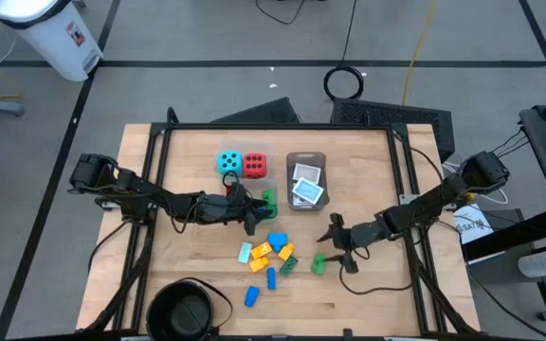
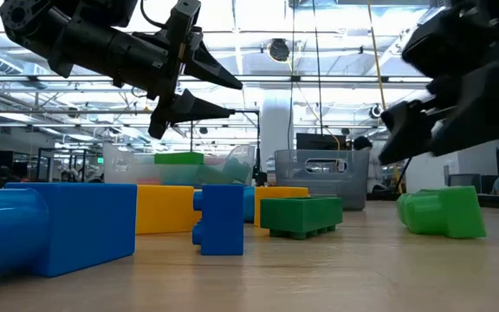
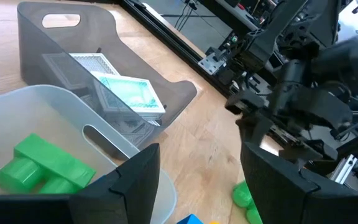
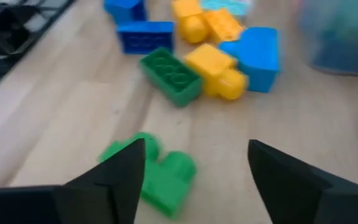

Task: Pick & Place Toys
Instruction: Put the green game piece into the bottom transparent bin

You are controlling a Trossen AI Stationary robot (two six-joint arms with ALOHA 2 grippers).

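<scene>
Wooden table (image 1: 368,284): bricks (image 1: 271,254), dice (image 1: 241,164), perhaps tubs (image 1: 306,180)

No text, label or number can be read anywhere.

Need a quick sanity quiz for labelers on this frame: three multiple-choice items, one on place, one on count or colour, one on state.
1. Where do the white cards lie?
A. in the grey tray
B. in the black bowl
C. loose on the table

2. How many big dice stand by the tray?
A. one
B. two
C. three

3. What is the right hand doing?
A. clamped on a blue brick
B. open, empty, beside a lone green brick
C. inside the tray

Key: 1 A, the cards rest within the tray walls. 2 B, a teal die and a red die sit side by side. 3 B, the right wrist view shows spread fingers holding nothing.
</scene>
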